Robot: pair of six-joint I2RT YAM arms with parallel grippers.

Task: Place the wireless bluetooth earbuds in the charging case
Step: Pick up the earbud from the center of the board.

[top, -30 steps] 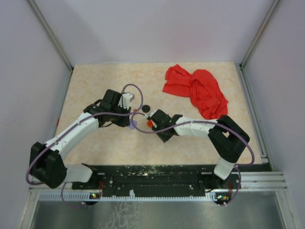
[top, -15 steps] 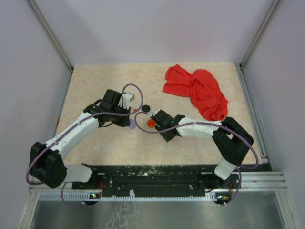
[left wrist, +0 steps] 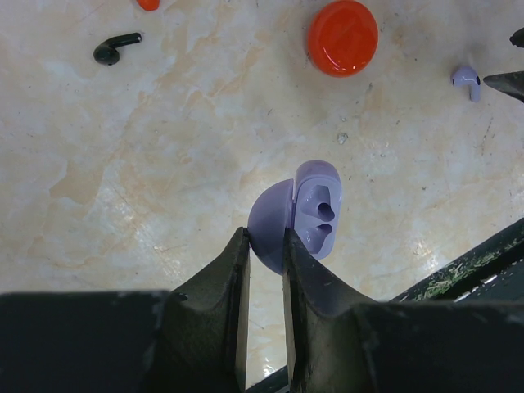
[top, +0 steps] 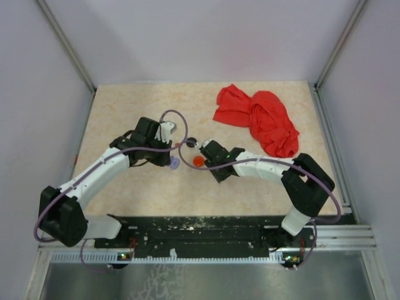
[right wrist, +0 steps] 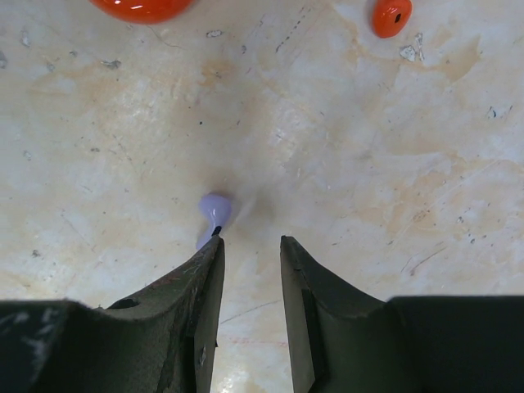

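My left gripper [left wrist: 264,237] is shut on the lid edge of an open lavender charging case [left wrist: 307,214] and holds it above the table; its two earbud wells are empty. The case also shows in the top view [top: 175,164]. A lavender earbud [right wrist: 213,211] lies on the table, touching the tip of my right gripper's left finger. My right gripper [right wrist: 251,241] is open with nothing between its jaws. A black earbud [left wrist: 115,49] lies apart at the far left of the left wrist view. A small round black puck [top: 192,141] sits beyond both grippers.
A red disc [top: 198,161] lies between the two grippers and also shows in the left wrist view [left wrist: 342,37]. A tiny orange piece [right wrist: 390,16] lies on the table past the right gripper. A crumpled red cloth [top: 259,119] lies at the back right.
My right gripper has shifted a little farther back and to the right, uncovering more of the red disc. The left gripper and the lavender case have not moved.
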